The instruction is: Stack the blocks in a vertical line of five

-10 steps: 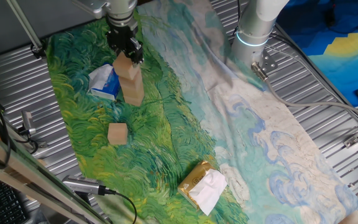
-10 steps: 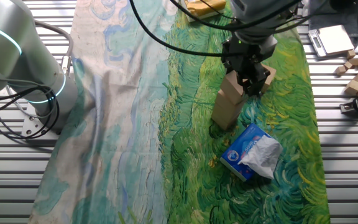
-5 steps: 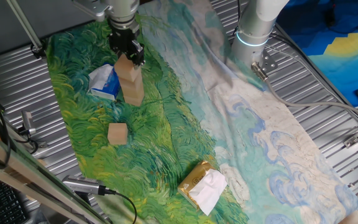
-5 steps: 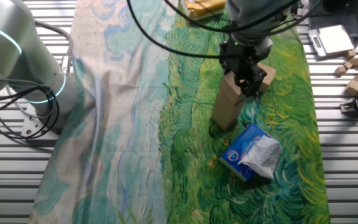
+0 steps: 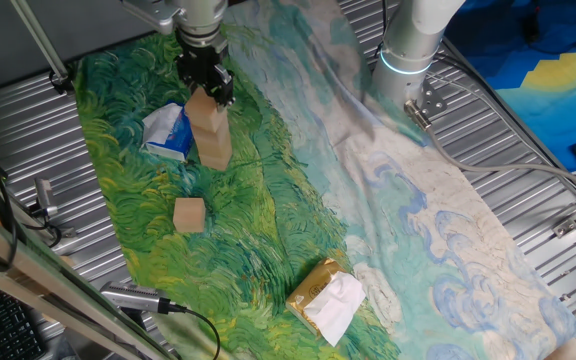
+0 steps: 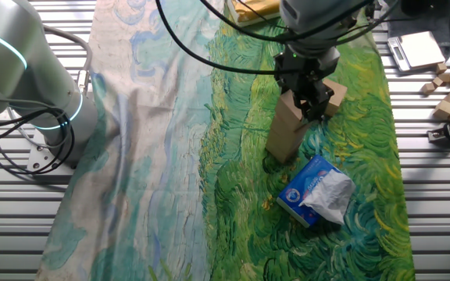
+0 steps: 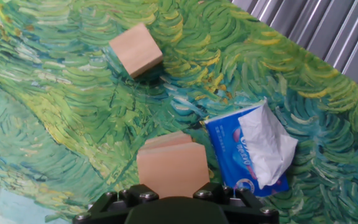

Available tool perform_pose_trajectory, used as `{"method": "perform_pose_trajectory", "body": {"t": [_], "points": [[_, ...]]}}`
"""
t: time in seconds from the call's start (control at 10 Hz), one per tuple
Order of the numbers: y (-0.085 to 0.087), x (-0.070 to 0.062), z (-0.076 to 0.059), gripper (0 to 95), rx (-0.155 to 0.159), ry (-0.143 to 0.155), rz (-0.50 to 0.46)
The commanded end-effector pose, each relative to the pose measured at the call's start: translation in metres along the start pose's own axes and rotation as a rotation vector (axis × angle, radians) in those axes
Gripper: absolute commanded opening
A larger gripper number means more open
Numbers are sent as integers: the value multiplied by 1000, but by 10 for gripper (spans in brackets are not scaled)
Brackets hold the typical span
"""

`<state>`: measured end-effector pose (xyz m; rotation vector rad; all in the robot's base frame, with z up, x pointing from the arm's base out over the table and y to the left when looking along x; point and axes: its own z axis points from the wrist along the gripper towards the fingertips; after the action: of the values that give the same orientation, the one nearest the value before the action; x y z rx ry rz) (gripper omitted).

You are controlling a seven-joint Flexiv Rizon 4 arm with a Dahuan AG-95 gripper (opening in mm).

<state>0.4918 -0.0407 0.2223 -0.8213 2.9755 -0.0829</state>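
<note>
blocks (image 5: 209,130): matt pale wood
cloth (image 5: 268,210): soft printed fabric
table (image 5: 488,130): ribbed bare metal
blue-and-white packet (image 7: 253,155): glossy plastic

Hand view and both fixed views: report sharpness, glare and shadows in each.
Hand view: sharp; the loose block casts a soft shadow, and the gripper body at the bottom edge is dark. One fixed view: even light, mild sheen on the metal table. The other fixed view: sharp, with a faint shadow at the foot of the stack.
</note>
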Motion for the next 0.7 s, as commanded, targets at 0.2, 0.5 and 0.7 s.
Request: {"method": "perform_pose_trajectory", "body": {"t": [0.2,0.5,0.7], "points": [[1,1,0,0,19,-10,-48],[2,1,0,0,21,-12,-57],[2,1,0,0,21,-15,-59]]}}
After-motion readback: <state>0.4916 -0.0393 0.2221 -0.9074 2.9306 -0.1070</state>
